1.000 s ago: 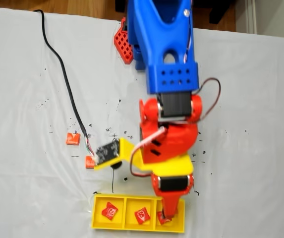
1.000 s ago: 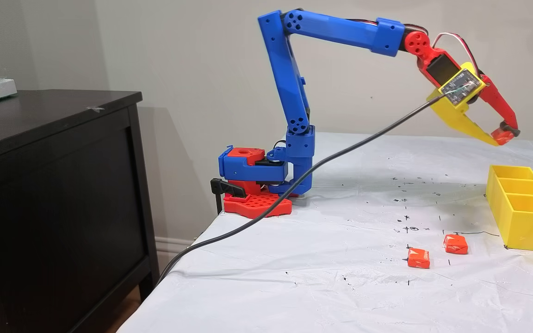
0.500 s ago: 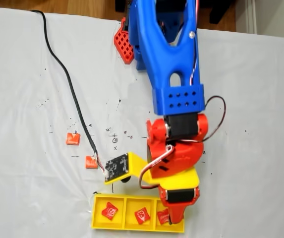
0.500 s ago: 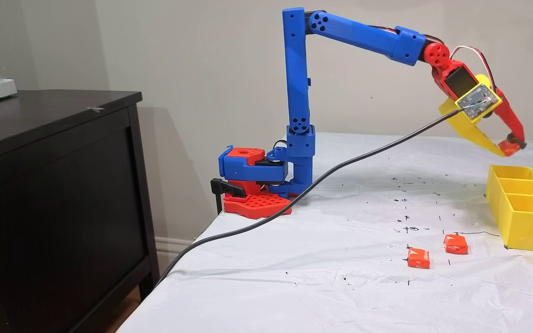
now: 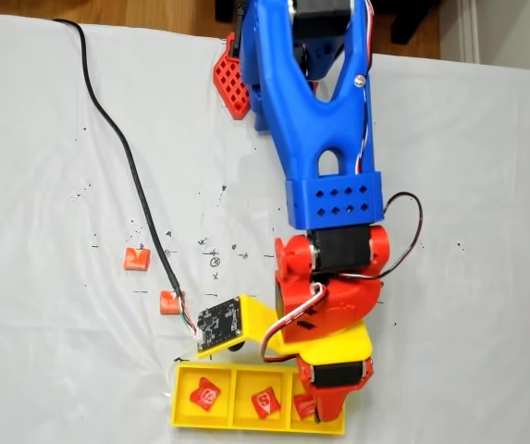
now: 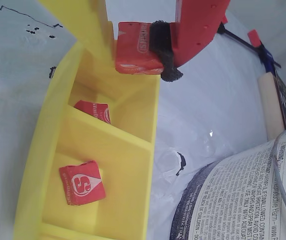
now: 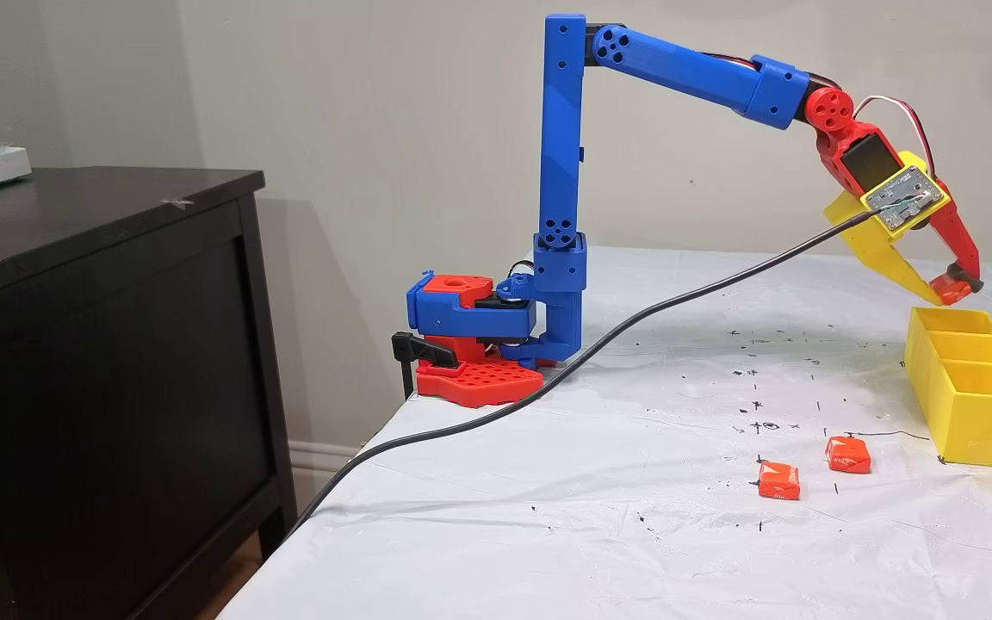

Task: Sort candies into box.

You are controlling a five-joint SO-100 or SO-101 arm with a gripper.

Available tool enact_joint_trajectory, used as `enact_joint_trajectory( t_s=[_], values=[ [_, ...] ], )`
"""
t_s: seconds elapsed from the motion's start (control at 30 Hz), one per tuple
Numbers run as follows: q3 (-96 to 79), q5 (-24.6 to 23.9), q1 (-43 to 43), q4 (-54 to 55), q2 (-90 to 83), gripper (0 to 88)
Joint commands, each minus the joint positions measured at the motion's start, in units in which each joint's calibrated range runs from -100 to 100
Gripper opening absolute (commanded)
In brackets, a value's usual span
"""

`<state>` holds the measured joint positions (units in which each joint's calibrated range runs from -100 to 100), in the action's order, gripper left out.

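My gripper [image 6: 139,49] is shut on one red-orange candy [image 6: 132,50], pinched between the yellow finger and the red padded finger. It hangs just above the end compartment of the yellow box [image 6: 38,165]. The other two compartments each hold one candy [image 6: 94,110] [image 6: 81,182]. In a fixed view from above, the gripper [image 5: 316,407] covers the right compartment of the box [image 5: 218,424], with candies [image 5: 203,395] [image 5: 265,403] in the left and middle ones. From the side, the gripper [image 7: 948,288] hovers over the box's [image 7: 982,426] far end. Two loose candies [image 7: 779,480] [image 7: 848,454] lie on the cloth.
A black cable [image 5: 126,157] runs across the white cloth to the wrist camera board, passing the loose candies [image 5: 136,259] [image 5: 169,302]. The arm's base [image 7: 479,344] stands at the table's edge beside a dark cabinet [image 7: 100,344]. A can with a printed label is beyond the box.
The arm has reached further out and come down, carrying the held candy from higher up to just above the box's end compartment. The loose candies have stayed put.
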<state>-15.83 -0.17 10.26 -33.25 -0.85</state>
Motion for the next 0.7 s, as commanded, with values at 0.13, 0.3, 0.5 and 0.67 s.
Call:
enact_joint_trajectory(
  t_s=[0.13, 0.3, 0.5, 0.67],
  values=[
    [4.4, 1.22, 0.43, -1.01, -1.87, 12.0],
    [4.04, 1.61, 0.52, -1.83, -2.29, 21.0],
    [4.31, 1.51, 0.25, -1.91, -2.38, 25.6],
    [5.04, 1.27, -0.12, -3.63, -2.89, 14.3]
  ],
)
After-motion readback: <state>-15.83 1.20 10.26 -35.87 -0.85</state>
